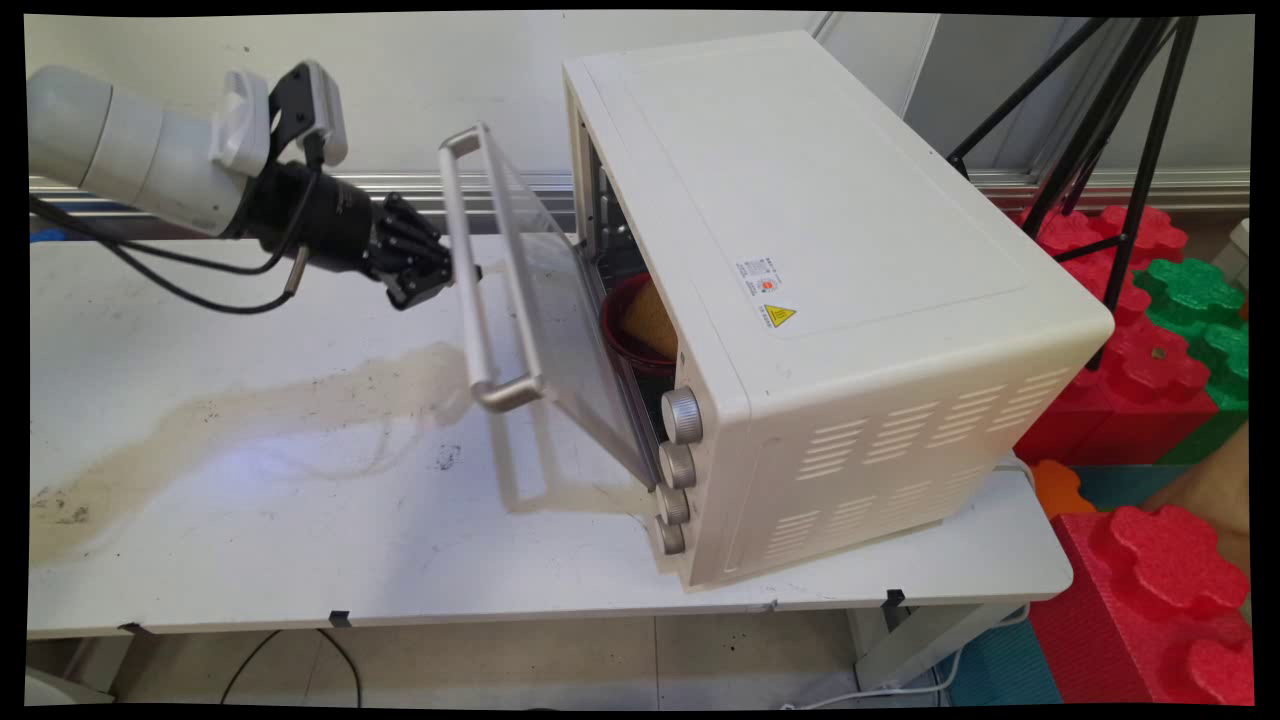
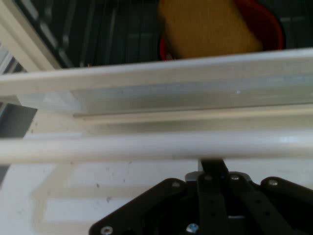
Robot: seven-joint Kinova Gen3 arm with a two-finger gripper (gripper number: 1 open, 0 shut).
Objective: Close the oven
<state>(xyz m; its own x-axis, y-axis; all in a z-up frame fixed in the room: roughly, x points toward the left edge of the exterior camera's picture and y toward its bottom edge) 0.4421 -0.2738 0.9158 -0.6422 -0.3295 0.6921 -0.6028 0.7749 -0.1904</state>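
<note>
- Main view: a cream toaster oven [image 1: 840,280] is sitting on the white table [image 1: 300,540], and it is serving as the landmark for everything else.
- Its glass door [image 1: 545,300] is hanging partly open, tilted out from the oven's front, with the metal handle [image 1: 470,270] running along the door's outer edge.
- The black gripper [image 1: 440,275] is reaching in from the side away from the oven and is pressing against the outer side of the handle, roughly at mid-length.
- Its fingers are looking closed together, not wrapped round the bar.
- Inside the oven, just behind the door, a red bowl [image 1: 625,335] is sitting with a tan sponge-like block [image 1: 652,318] in it.
- Four silver knobs [image 1: 680,415] are lining the oven's front corner nearest the camera.
- A brownish stain [image 1: 250,410] is spreading over the table in front of the oven door.
- Red and green foam blocks [image 1: 1150,340] are lying on the floor beyond the oven's far side, with a black tripod [image 1: 1120,120] standing over them.
- Hand view: the handle [image 2: 146,147] is crossing the picture as a pale bar just above the gripper [image 2: 213,166], whose fingers [image 2: 213,171] are standing together and touching the bar.
- Beyond the bar, the door's upper edge [image 2: 171,83] is showing, and past it the sponge-like block [image 2: 208,27] is resting in the red bowl [image 2: 266,27] within the dark oven interior.
</note>
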